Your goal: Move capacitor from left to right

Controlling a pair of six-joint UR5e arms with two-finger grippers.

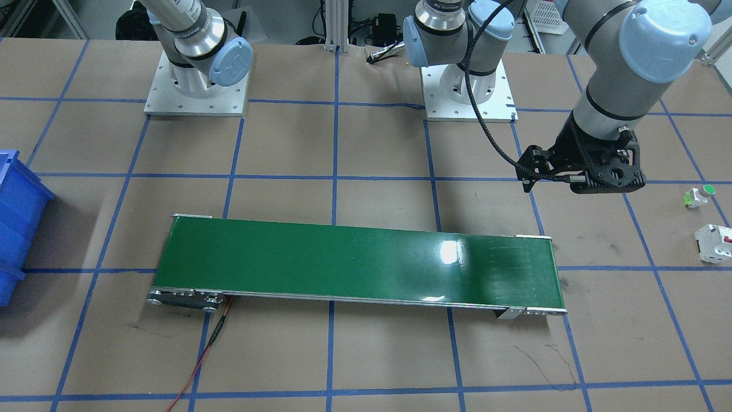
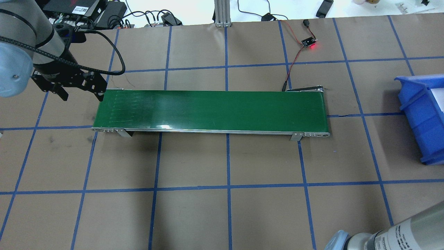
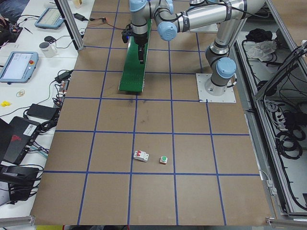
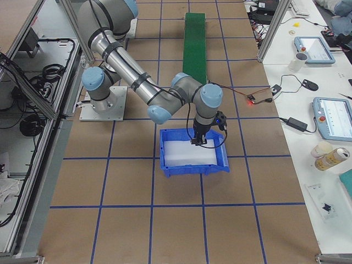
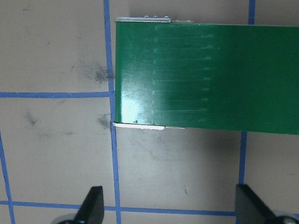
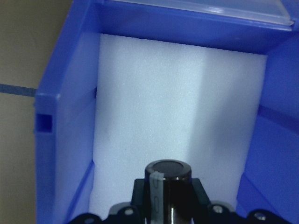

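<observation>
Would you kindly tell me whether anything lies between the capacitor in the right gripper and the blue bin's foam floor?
Nothing visible does. The right gripper holds the capacitor above the blue bin, and the white foam beneath it is bare in the right wrist view.

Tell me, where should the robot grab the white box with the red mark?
Come straight down from above and pinch the white breaker across its two long flat sides. It lies on the table, boxy, with straight parallel sides, and the green-capped button sits apart from it, so there is probably room.
</observation>
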